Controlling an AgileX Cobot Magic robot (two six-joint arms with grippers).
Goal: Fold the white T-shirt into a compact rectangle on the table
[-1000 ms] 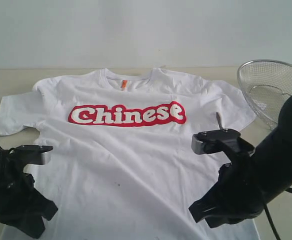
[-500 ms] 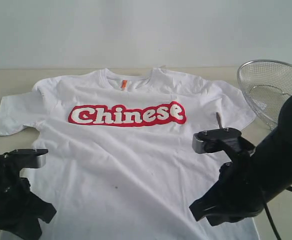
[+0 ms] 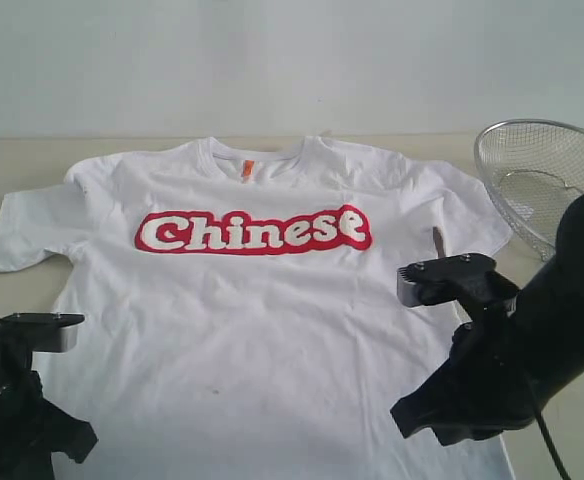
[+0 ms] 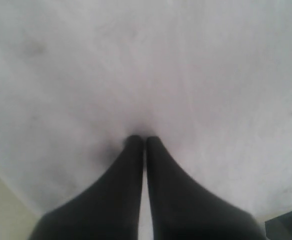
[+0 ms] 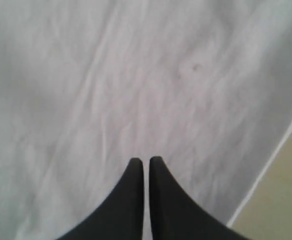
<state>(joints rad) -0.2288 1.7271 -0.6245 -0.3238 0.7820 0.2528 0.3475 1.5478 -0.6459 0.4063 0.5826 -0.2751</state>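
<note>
Nearest, found the black left arm (image 3: 12, 400) lower and nearer the front-left corner than a second ago, with jaws shut tight and tips pressed on white cloth. Found the black right arm (image 3: 512, 370) nudged slightly rightward, with jaws closed to a hairline slit over cloth near its edge. Beyond, saw the white short-sleeved cotton T-shirt (image 3: 262, 320) spread flat, front up, on the pale beige matte desk (image 3: 22, 165), lettering almost unmoved. Farthest right, noted a round silver wire-mesh basket (image 3: 542, 180).
</note>
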